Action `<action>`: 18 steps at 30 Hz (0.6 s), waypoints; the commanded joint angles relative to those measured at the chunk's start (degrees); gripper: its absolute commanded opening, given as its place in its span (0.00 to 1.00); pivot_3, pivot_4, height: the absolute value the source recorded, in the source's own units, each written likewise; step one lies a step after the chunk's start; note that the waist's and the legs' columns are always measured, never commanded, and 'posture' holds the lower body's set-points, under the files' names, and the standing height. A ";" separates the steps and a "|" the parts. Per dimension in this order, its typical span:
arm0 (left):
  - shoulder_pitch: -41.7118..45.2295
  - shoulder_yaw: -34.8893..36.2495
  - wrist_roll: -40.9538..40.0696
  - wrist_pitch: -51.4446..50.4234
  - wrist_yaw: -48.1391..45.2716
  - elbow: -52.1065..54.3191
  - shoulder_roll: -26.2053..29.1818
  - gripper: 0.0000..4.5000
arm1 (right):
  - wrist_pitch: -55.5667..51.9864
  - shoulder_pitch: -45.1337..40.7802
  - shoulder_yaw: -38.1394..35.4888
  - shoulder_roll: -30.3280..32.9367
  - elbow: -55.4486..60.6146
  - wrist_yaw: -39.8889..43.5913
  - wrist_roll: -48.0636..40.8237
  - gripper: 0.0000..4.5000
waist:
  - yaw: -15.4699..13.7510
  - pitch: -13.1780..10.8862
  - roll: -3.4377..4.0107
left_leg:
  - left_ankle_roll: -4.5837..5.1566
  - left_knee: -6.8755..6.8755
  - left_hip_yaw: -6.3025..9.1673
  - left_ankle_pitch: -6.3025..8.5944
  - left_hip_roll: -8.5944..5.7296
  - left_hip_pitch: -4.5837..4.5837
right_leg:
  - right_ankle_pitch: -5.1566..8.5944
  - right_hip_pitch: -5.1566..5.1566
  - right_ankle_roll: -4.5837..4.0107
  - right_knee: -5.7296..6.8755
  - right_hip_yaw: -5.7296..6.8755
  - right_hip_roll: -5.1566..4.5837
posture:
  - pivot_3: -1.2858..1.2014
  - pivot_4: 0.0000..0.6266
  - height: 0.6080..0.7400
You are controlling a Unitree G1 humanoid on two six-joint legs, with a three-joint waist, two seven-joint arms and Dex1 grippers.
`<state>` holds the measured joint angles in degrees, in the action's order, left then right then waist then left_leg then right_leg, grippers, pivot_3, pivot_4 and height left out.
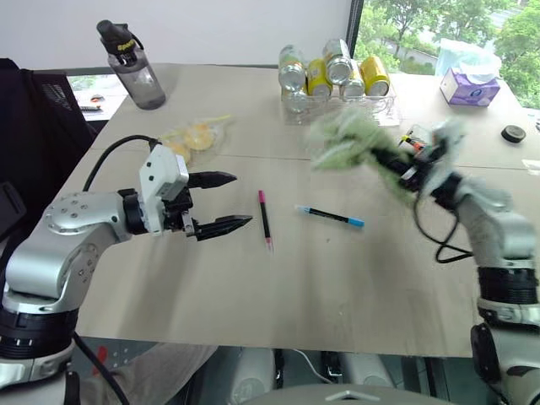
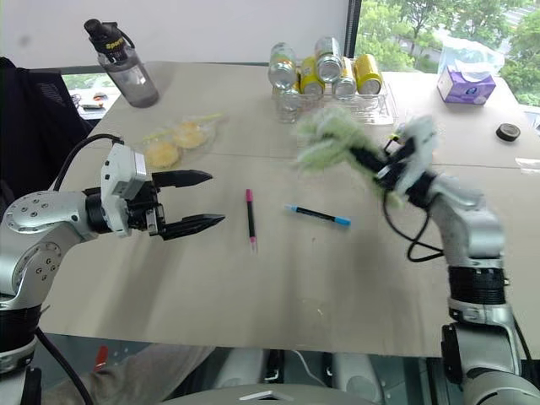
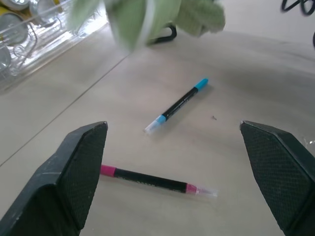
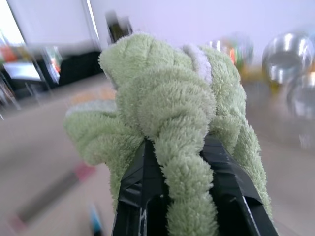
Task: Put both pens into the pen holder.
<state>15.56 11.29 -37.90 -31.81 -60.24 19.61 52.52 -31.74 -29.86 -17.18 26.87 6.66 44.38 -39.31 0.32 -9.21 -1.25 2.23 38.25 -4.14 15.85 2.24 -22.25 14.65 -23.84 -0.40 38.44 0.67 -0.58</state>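
Pens lie flat on the table, both outside any holder.
Pink-ended pen (image 1: 265, 218) sits just left of the blue-ended pen (image 1: 330, 217); left gripper (image 1: 226, 202) spread beside them; right gripper (image 4: 183, 196) pinches a green fluffy cloth (image 1: 346, 139) above.

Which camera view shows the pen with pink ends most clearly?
The left wrist view: the pink-ended pen lies large and sharp on the table, between the open left pincer's fingers. Both eye views show it whole but small, beside the blue-ended pen. In the right wrist view it is a blurred streak behind the green cloth.
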 commanded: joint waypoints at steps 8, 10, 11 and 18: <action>7.51 -1.57 -3.65 -1.46 -0.38 2.68 -1.72 1.00 | -4.15 15.91 -24.81 15.35 0.35 -5.11 -7.11 0.02 | -0.51 0.00 0.01 | -0.02 -0.01 -0.04 -0.02 -0.06 -0.06 | 0.02 0.02 0.03 -0.06 0.03 -0.04 | 0.52 0.24 1.00; 8.29 -2.16 -3.07 -1.11 -0.82 2.14 -1.84 1.00 | -2.77 21.11 -25.64 18.42 -0.90 -3.56 -4.45 0.02 | -0.55 0.01 0.08 | -0.01 -0.01 -0.07 -0.01 -0.06 -0.07 | 0.04 0.02 0.05 -0.07 0.02 -0.04 | 0.52 0.24 1.00; 8.62 -2.36 -2.95 -0.99 -1.03 1.85 -1.92 1.00 | -1.75 23.14 -26.04 19.75 -2.11 -3.18 -2.96 0.02 | -0.26 0.00 0.09 | 0.00 -0.01 -0.10 -0.01 -0.06 -0.05 | 0.04 0.03 0.06 -0.07 0.00 -0.03 | 0.52 0.24 1.00; 9.77 -3.13 -2.49 -0.70 -2.32 1.07 -2.00 1.00 | 4.51 31.30 -24.86 26.00 -11.07 -1.47 7.96 0.13 | 0.48 -0.02 0.12 | 0.05 0.01 -0.19 0.02 -0.05 0.16 | 0.16 0.10 0.29 -0.04 -0.17 0.10 | 0.52 0.24 1.00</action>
<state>24.49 7.81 -40.53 -33.31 -62.26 20.27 50.24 -29.69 0.62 -41.02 51.01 -3.55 42.41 -33.86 0.81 -9.22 -1.13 2.27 38.26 -4.34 15.87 2.19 -22.08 14.81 -23.73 -0.10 38.41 0.49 -0.47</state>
